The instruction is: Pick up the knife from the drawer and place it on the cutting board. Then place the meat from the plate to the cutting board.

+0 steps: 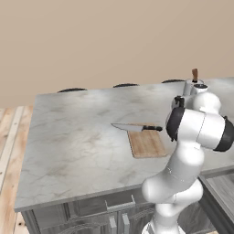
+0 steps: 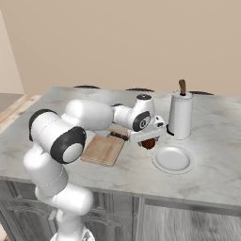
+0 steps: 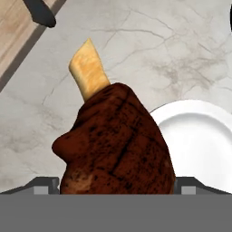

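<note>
Meat [image 3: 115, 140], bone end up, fills centre of hand view, clamped in gripper [image 2: 148, 140] above marble counter [image 2: 207, 155], between cutting board [image 2: 103, 148] at centre-left and plate [image 2: 173, 159] lower right. Knife [image 1: 137, 128] lies across board's far edge, blade overhanging left. White cylinder w/ brown top [image 2: 180, 114] stands upper right.

The arm [image 2: 70, 136] is built of fat, rounded, glossy white segments, joined by black bands and dark round caps at the joints. Its lowest segments stack as bulbous white shells in front of the desk [image 1: 73, 151], each with a thin seam line around its middle. Nearest the desk, the wrist ends in a white block with a dark round cap on its side, and the gripper [image 2: 148, 141] beneath it is a flat, pale grey-white bar.
</note>
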### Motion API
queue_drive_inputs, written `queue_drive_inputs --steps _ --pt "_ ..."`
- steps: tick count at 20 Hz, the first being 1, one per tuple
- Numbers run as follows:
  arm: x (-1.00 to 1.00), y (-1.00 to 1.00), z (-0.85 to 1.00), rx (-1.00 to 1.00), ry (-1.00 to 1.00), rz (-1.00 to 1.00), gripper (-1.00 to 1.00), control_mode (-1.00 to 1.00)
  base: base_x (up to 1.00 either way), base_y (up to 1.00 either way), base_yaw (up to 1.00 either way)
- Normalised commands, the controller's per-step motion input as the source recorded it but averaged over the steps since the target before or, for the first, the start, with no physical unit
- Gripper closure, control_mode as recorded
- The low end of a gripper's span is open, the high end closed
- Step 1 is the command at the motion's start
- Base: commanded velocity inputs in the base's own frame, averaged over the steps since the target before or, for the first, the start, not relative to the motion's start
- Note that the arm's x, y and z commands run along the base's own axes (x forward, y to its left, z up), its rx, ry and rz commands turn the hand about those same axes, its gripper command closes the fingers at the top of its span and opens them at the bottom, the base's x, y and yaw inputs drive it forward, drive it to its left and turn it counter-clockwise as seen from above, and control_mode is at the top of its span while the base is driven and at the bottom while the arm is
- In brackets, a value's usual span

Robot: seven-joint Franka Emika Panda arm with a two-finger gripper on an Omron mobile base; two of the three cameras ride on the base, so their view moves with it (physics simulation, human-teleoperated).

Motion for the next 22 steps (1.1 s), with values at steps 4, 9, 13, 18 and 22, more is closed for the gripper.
queue_drive_inputs --steps 4,9,13,18,22 --pt "0.0 0.74 0.0 0.0 0.0 0.11 1.0 -1.0 0.0 0.0 0.0" --pt "0.0 0.75 0.0 0.0 0.0 0.11 1.0 -1.0 0.0 0.0 0.0" --pt "0.0 0.73 0.0 0.0 0.03 0.11 1.0 -1.0 0.0 0.0 0.0" --pt "0.02 0.68 0.0 0.0 0.05 0.13 1.0 -1.0 0.0 0.0 0.0" --pt "0.07 0.53 0.0 0.0 0.09 0.13 1.0 -1.0 0.0 0.0 0.0"
